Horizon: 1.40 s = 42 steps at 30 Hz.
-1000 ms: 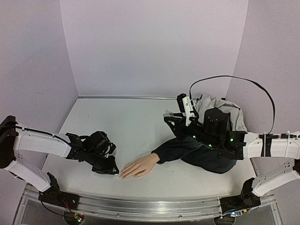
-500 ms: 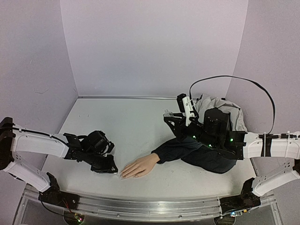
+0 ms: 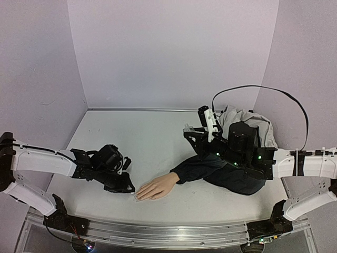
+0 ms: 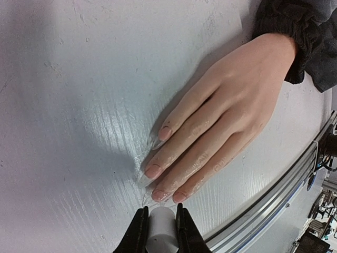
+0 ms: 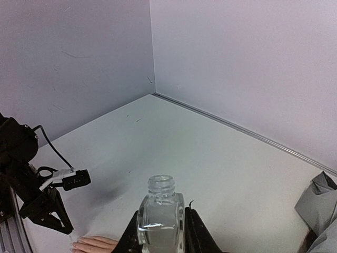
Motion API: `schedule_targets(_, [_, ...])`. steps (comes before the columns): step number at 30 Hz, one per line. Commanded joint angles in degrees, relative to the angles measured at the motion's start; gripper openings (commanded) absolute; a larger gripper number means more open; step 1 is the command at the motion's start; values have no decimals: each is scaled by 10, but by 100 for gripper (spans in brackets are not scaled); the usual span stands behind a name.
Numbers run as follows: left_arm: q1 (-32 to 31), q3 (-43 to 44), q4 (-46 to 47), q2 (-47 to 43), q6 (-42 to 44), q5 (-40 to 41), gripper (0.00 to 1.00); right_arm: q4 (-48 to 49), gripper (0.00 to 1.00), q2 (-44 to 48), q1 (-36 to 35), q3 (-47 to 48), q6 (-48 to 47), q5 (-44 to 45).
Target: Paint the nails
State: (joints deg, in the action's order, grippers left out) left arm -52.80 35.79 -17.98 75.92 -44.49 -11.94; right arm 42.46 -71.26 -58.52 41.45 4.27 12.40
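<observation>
On the white table (image 3: 147, 142), a fake hand (image 3: 157, 186) is laid flat. A clear bottle (image 5: 160, 185) is squeezed by the right gripper (image 5: 160, 217), well apart from the hand. A small white cap (image 4: 159, 231) is pinched by the left gripper (image 4: 160, 212) just beside the pale nails (image 4: 155, 171).

Crumpled grey cloth (image 3: 265, 134) on white table (image 3: 147, 142)

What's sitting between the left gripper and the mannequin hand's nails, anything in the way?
Nothing visible. The left gripper, shut on a white cylinder, sits just short of the nails; only table surface lies between them. The right gripper, holding the glass bottle, is away from that path.
</observation>
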Motion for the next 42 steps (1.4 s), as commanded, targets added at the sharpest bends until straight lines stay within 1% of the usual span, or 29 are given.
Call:
schedule_targets(1, [1, 33, 23, 14, 17, -13, 0, 46, 0, 9, -1, 15, 0, -1])
schedule_targets(28, [1, 43, 27, 36, 20, -12, 0, 43, 0, 14, -1, 7, 3, 5])
schedule_targets(42, [1, 18, 14, 22, 1, -7, 0, 43, 0, 14, -1, 7, 4, 3])
